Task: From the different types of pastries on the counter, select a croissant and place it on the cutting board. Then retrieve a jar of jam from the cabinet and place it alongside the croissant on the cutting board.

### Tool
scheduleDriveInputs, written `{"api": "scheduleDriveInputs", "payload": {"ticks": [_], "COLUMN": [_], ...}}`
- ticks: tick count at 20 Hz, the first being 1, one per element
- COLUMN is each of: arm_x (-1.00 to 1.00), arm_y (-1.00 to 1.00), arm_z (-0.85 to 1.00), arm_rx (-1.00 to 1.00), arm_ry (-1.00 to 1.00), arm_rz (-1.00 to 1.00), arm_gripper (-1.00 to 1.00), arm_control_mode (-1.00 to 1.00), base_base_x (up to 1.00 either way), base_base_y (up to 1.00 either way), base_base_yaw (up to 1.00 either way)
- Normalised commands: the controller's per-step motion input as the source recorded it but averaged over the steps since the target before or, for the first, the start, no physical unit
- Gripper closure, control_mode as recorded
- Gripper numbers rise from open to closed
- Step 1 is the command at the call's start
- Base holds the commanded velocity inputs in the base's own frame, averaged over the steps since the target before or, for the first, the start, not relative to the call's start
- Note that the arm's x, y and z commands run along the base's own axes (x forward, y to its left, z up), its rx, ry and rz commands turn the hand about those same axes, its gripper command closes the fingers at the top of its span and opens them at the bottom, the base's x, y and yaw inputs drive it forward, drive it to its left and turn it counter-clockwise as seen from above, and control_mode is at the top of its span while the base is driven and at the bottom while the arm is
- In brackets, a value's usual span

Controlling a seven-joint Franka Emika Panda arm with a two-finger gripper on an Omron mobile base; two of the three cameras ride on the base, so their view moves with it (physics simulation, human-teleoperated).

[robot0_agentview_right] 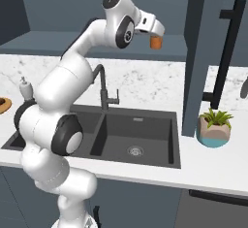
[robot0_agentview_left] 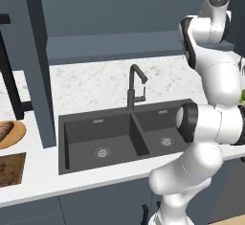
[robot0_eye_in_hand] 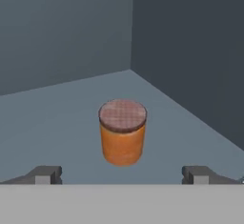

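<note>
An orange jam jar with a checkered reddish lid stands upright on the grey cabinet shelf, near the back corner. My gripper is open, its fingertips wide apart and just short of the jar, not touching it. From the right base view, the gripper reaches into the upper cabinet with the jar at its tip. At the far left of the counter, a round tan wooden board carries a brown pastry, cut off by the frame edge.
Below the arm lie a dark double sink and a black faucet. An open cabinet door with a black handle hangs right of the gripper. A potted plant and a dark brown square item sit on the counter.
</note>
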Motion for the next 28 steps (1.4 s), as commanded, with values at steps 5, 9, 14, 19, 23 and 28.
{"api": "scheduleDriveInputs", "payload": {"ticks": [5,9,14,19,23,28], "arm_x": [0.63,0.26,0.16,0.33,0.48,0.16], "arm_y": [-0.23,-0.14,-0.07,0.0,0.0,-0.16], "arm_z": [-0.11,-0.16,-0.28,-0.35,-0.37,-0.19], "arm_rx": [0.0,0.01,0.04,0.02,0.0,0.0], "arm_ry": [-0.03,0.0,0.0,0.0,-0.03,-0.03], "arm_rz": [0.03,0.0,0.0,0.0,0.03,0.05], "arm_gripper": [-1.0,-1.0,-1.0,-1.0,1.0,1.0], "arm_control_mode": [-1.0,-1.0,-1.0,-1.0,-1.0,-1.0], "base_base_x": [0.0,0.0,0.0,0.0,0.0,0.0], "base_base_y": [0.0,0.0,0.0,0.0,0.0,0.0], "base_base_yaw": [0.0,0.0,0.0,0.0,0.0,0.0]}}
